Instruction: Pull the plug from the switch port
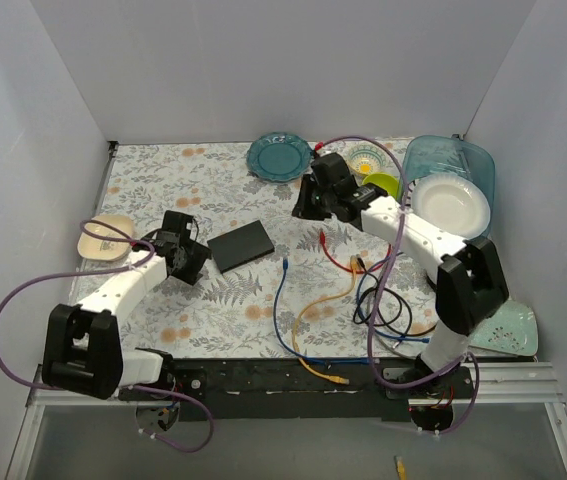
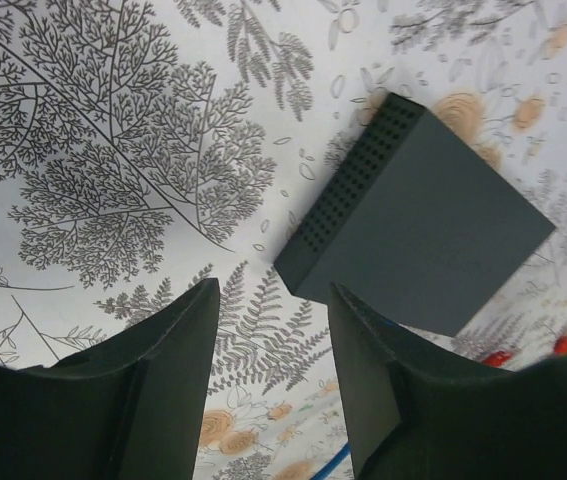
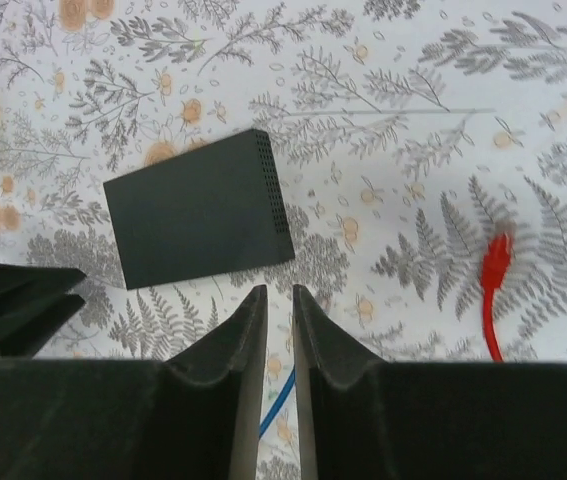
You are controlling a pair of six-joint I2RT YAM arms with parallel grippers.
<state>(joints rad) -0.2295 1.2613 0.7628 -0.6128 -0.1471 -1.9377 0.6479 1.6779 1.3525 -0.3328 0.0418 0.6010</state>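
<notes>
A flat black box (image 1: 241, 245) lies on the flower-patterned table (image 1: 153, 180), a little left of centre in the top view. Its sockets do not show in any view, and no cable joins the sides that can be seen. The left end effector (image 2: 268, 390) hangs just left of the box, its jaws about half open and holding nothing. The right end effector (image 3: 280, 365) hovers to the box's upper right, narrowed to a slit and also empty. A red plug (image 3: 498, 258) lies on the table, well apart from the box.
</notes>
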